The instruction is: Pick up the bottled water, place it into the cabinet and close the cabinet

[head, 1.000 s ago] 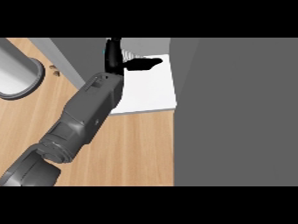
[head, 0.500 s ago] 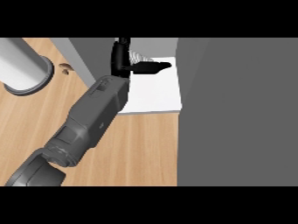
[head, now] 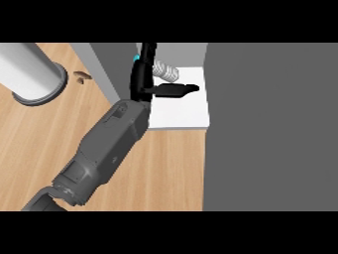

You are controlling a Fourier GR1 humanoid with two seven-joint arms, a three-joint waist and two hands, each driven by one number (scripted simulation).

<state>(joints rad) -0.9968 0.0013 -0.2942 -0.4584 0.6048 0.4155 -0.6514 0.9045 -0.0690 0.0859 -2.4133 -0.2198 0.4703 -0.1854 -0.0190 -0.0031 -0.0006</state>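
Observation:
The bottled water (head: pixel 165 71) shows as a pale ridged shape on the white cabinet shelf (head: pixel 180 111), near its back. My left hand (head: pixel 142 79) reaches into the cabinet at the end of the grey forearm that comes up from the lower left. Seen edge-on, its fingers (head: pixel 148 52) run straight toward the back, just left of the bottle. The thumb (head: pixel 173 90) sticks out to the right, in front of the bottle with a small gap. The hand is open and holds nothing. The hand hides part of the bottle. My right hand is out of view.
A large grey panel (head: pixel 281 129) fills the right side, next to the shelf. The cabinet's grey side wall (head: pixel 116 64) stands left of the hand. A wide grey cylinder (head: pixel 21 72) stands on the wooden counter (head: pixel 25 149) at the upper left, with a small brown mark (head: pixel 82 76) beside it.
The thumb has come back toward me, away from the bottle, which now shows more plainly on the shelf. The whole scene has shifted right in the view.

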